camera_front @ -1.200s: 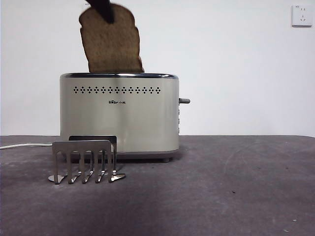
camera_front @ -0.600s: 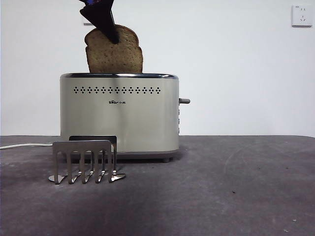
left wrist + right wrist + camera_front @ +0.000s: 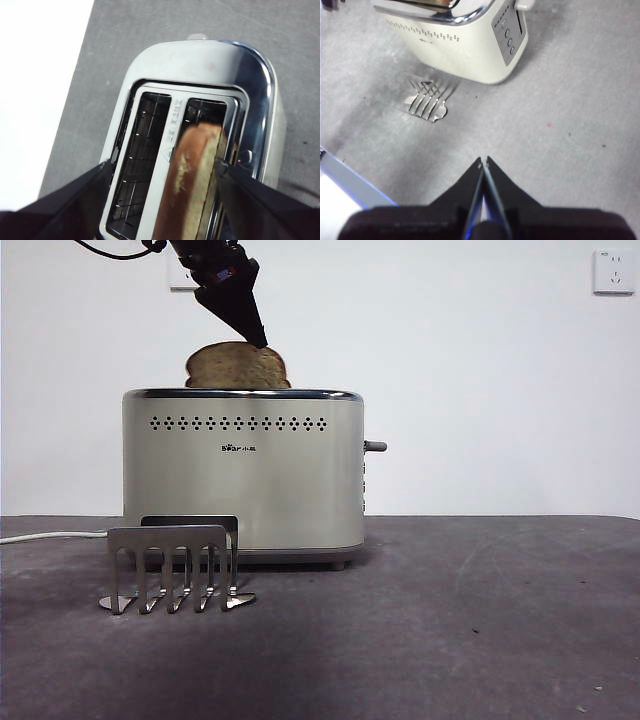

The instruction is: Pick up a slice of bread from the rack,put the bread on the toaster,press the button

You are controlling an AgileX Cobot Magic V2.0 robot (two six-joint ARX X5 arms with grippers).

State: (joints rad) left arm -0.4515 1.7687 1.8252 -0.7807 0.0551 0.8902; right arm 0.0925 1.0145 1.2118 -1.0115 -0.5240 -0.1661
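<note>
Two of the three steps look done or nearly done, judging from how things lie. Largest first.

Table [image 3: 480,640]: a dark grey surface carrying everything; its left part holds all the task's things, its right part holds none of them.

Toaster [image 3: 242,470]: cream, chrome-rimmed, standing back from the table's front edge toward the left side. My left wrist view shows its two slots from above. A lever [image 3: 375,445] juts from its right end, and the right wrist view shows a column of round buttons [image 3: 508,41] on that end panel.

My left gripper [image 3: 262,340]: above the toaster's top, jaws spread wide on either side of the bread and touching it on neither side that I can see. It holds nothing.

My right gripper [image 3: 483,161]: waiting over bare table, well apart from the toaster, jaws pressed together on nothing.

Slice of bread [image 3: 238,367]: sunk into one slot, the one nearer the chrome rim's far side in my left wrist view, with only its domed crust showing above the rim. It stands slightly tilted in the slot.

Rack [image 3: 170,565]: empty, just in front of the toaster's left half, near the front-left area of the table.

Progress: picking from the rack is finished and the bread is placed. What I judge to be left is clearing my left arm and pressing the control at the toaster's right end, where my right gripper is the nearer tool.
</note>
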